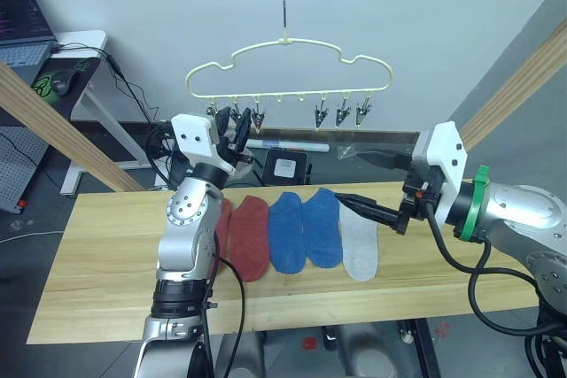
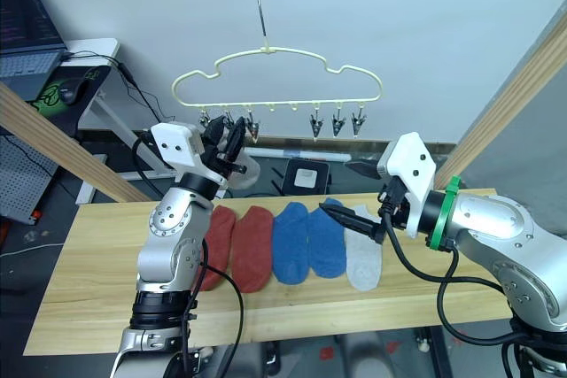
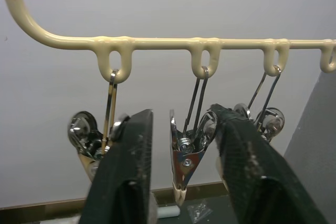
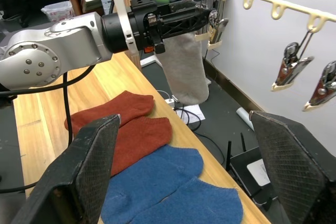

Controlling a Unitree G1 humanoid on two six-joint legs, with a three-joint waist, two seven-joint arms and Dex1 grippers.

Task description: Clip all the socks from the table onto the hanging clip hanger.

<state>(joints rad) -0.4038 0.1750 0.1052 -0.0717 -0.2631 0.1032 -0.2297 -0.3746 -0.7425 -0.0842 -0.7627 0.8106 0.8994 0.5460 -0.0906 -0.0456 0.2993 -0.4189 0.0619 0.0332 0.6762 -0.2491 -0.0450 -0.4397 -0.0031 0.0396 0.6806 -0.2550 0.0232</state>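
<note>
The pale-yellow clip hanger [image 1: 288, 42] hangs from a hook over the table's [image 1: 106, 254] far edge, with metal clips along its bar. My left gripper [image 3: 181, 116] is raised to the left clips, open, with one clip [image 3: 186, 156] between its fingers. A light grey sock [image 4: 184, 72] hangs just under that gripper; I cannot tell which clip holds it. On the table lie two rust-red socks [image 1: 251, 236], two blue socks [image 1: 305, 229] and one grey sock [image 1: 359, 250]. My right gripper [image 1: 368, 185] stands wide open and empty high above the table.
Slanted wooden beams run at the left [image 1: 53, 121] and right [image 1: 523, 77], with a pole across the top. A desk with a mouse [image 1: 58, 81] stands at the back left. A black box [image 1: 285, 167] lies on the floor behind the table.
</note>
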